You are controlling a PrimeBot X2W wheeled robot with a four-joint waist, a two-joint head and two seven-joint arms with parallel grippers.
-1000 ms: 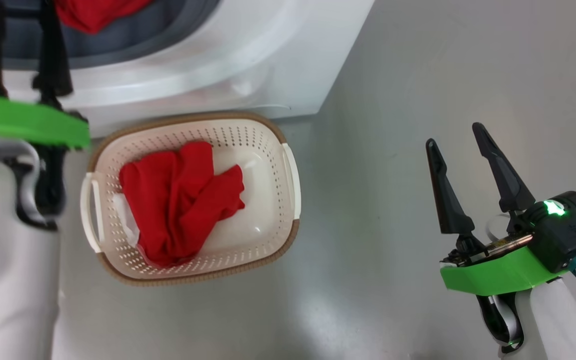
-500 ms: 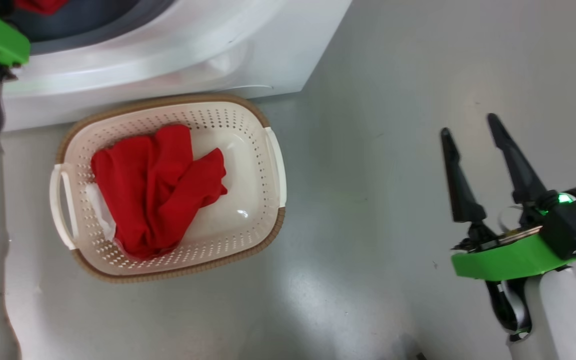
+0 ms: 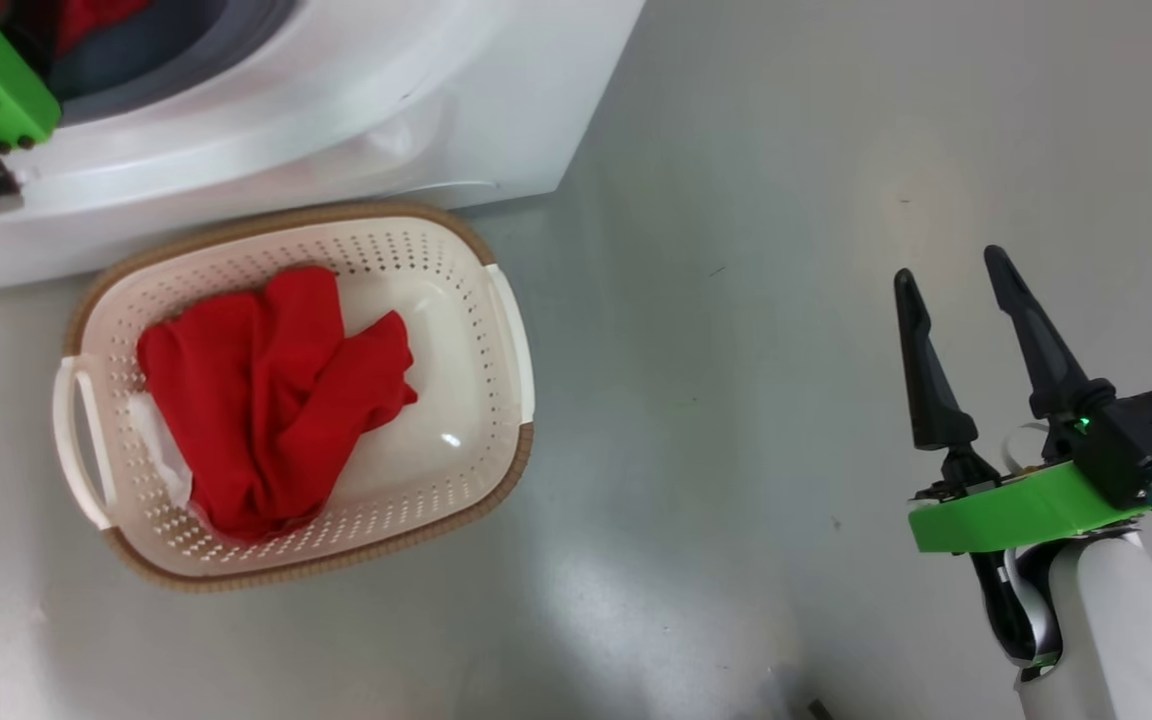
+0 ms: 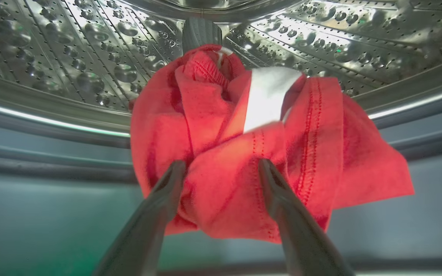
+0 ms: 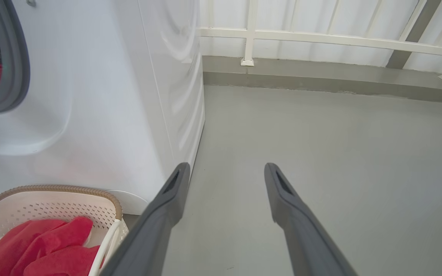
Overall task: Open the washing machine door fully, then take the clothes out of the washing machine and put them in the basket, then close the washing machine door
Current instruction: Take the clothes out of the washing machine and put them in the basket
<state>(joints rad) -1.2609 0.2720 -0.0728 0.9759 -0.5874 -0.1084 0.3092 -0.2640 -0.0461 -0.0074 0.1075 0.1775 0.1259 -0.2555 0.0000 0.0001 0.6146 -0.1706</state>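
No writing, brand, number or sign can be read anywhere. The white patch (image 4: 267,96) on the red garment (image 4: 213,184) looks blank. The pale sheet (image 3: 156,455) on the bottom of the basket (image 3: 436,262) may be a label, but it is too small and too covered to make out any print.

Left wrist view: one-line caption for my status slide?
Open left gripper inside the washing machine drum, fingers spread before a bunched red garment with white trim, not yet closed.
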